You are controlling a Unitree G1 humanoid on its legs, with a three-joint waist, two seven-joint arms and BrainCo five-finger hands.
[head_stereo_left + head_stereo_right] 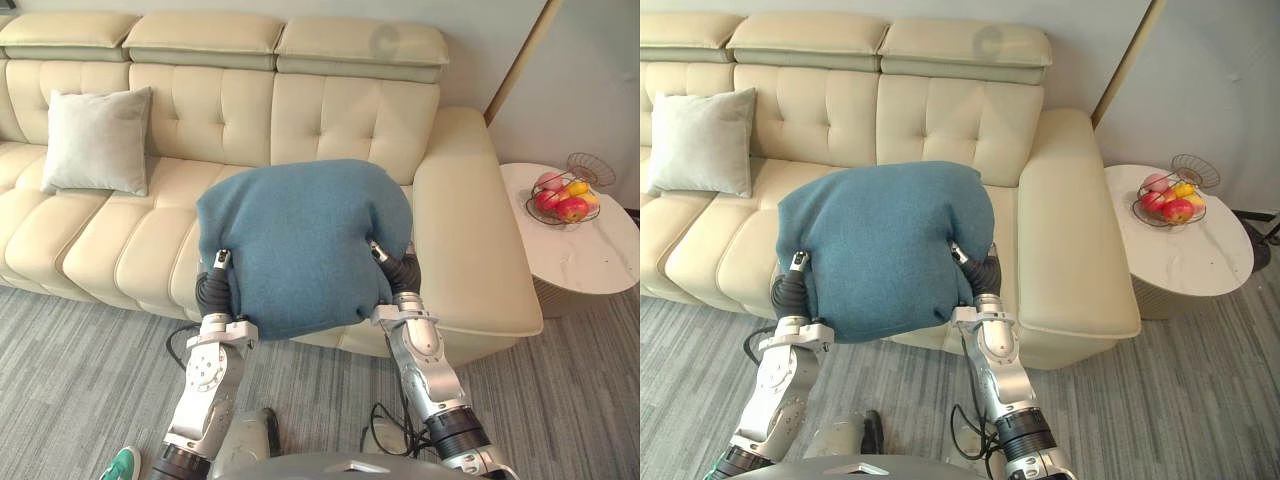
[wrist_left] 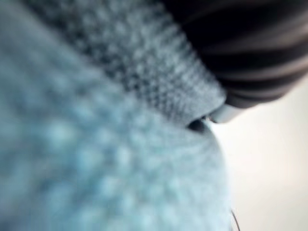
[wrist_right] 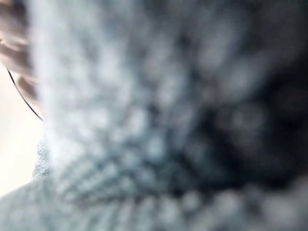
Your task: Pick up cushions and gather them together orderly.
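A large blue knit cushion (image 1: 300, 240) hangs above the front edge of the cream sofa (image 1: 330, 110), between my two arms. My left hand (image 1: 214, 285) presses against its lower left side and my right hand (image 1: 399, 270) against its lower right side; silver fingertips show just past both dark wrist covers. Blue fabric (image 2: 96, 144) lies right against the left wrist camera, and the same fabric (image 3: 159, 120) covers the right wrist camera. A light grey cushion (image 1: 98, 140) leans upright against the sofa back at the far left.
The sofa's wide right armrest (image 1: 470, 230) lies just right of my right arm. A round white side table (image 1: 590, 255) beyond it carries a wire basket of fruit (image 1: 562, 197). A slanted pole (image 1: 520, 55) stands behind. A green shoe (image 1: 120, 465) shows on the grey carpet.
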